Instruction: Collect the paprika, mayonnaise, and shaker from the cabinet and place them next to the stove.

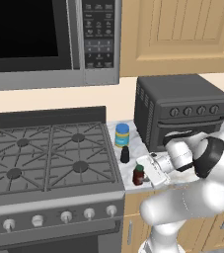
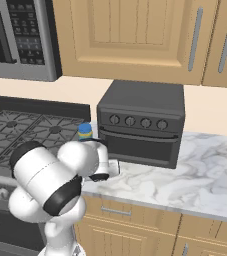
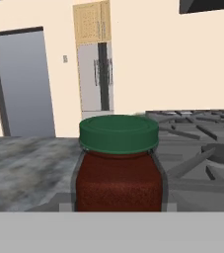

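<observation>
The paprika (image 1: pixel 138 174), a dark red jar with a green cap, stands upright at the marble counter's front edge, just right of the stove (image 1: pixel 49 158). My gripper (image 1: pixel 144 174) is shut on it from the right, level with the counter. In the hand view the paprika (image 3: pixel 118 163) sits close between the fingers, with the stove grates (image 3: pixel 197 143) beyond it. The black shaker (image 1: pixel 125 154) stands behind the paprika, and the blue-lidded mayonnaise (image 1: pixel 122 134) behind that, both beside the stove. The mayonnaise (image 2: pixel 85 131) peeks out above my arm. The cabinet (image 2: pixel 197 40) hangs above with its doors closed.
A black toaster oven (image 1: pixel 180 111) stands on the counter right behind my hand. A microwave (image 1: pixel 49 39) hangs over the stove. The marble counter (image 2: pixel 205 170) stretches on to the right of the toaster oven.
</observation>
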Tool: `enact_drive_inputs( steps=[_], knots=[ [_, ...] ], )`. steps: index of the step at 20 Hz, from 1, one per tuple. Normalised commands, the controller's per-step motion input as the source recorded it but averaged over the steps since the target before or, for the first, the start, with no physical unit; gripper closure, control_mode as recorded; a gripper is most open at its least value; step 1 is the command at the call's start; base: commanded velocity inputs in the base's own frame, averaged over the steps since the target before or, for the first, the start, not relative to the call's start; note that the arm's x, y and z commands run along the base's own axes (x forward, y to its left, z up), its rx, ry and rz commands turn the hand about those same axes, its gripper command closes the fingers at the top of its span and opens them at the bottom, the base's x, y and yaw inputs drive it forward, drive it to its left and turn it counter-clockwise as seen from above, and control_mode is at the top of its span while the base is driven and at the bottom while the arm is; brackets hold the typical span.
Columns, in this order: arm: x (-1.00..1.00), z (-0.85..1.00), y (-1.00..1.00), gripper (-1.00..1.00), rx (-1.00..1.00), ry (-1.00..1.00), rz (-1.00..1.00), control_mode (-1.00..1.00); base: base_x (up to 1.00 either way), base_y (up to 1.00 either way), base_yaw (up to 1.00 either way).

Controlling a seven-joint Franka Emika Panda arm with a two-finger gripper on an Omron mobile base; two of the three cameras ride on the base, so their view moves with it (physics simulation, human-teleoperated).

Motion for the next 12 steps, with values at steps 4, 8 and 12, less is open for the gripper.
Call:
enact_drive_inputs(
  steps=[4, 8, 12],
  knots=[
    [0.01, -0.06, 0.07, 1.00, 0.00, 0.00, -0.06, -1.00, 0.00, 0.00, 0.00],
    [0.11, -0.01, 0.00, 1.00, -0.02, 0.00, -0.06, -1.00, 0.00, 0.00, 0.00],
    [0.16, 0.00, 0.03, 1.00, -0.07, 0.00, -0.06, -1.00, 0.00, 0.00, 0.00]
  ],
)
